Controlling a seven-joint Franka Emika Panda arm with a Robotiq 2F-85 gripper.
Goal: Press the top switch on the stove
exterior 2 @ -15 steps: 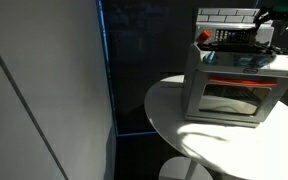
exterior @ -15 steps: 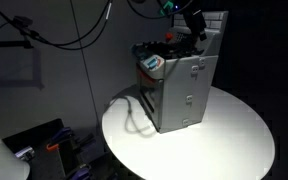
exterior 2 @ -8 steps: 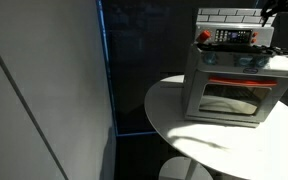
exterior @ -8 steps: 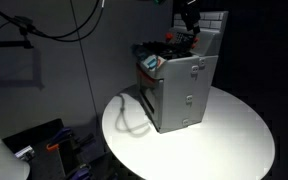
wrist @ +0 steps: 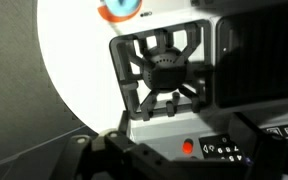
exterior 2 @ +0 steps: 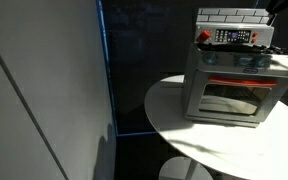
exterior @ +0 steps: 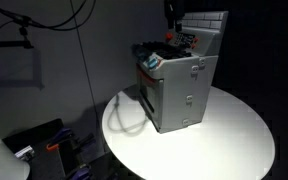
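The stove (exterior: 180, 88) is a small grey toy oven on a round white table; it also shows in an exterior view (exterior 2: 234, 85) with its front door facing the camera. Its white tiled back panel (exterior: 209, 22) stands behind the black burner top. In the wrist view I look down on the black burner grate (wrist: 162, 70), a red round switch (wrist: 188, 148) and a black keypad panel (wrist: 224, 150). My gripper (exterior: 171, 12) hangs above the back of the stove top, touching nothing. Its dark fingers (wrist: 182, 170) stand apart at the bottom of the wrist view, open and empty.
The round white table (exterior: 239, 135) carries only the stove; its edge drops off all round. A blue and orange toy piece (exterior: 152, 63) sits at the stove's front corner. A grey wall panel (exterior 2: 44, 90) and hanging cables (exterior: 44, 25) stand beside the table.
My gripper has risen a little above the stove, near the top edge of both exterior views. The stove has not moved.
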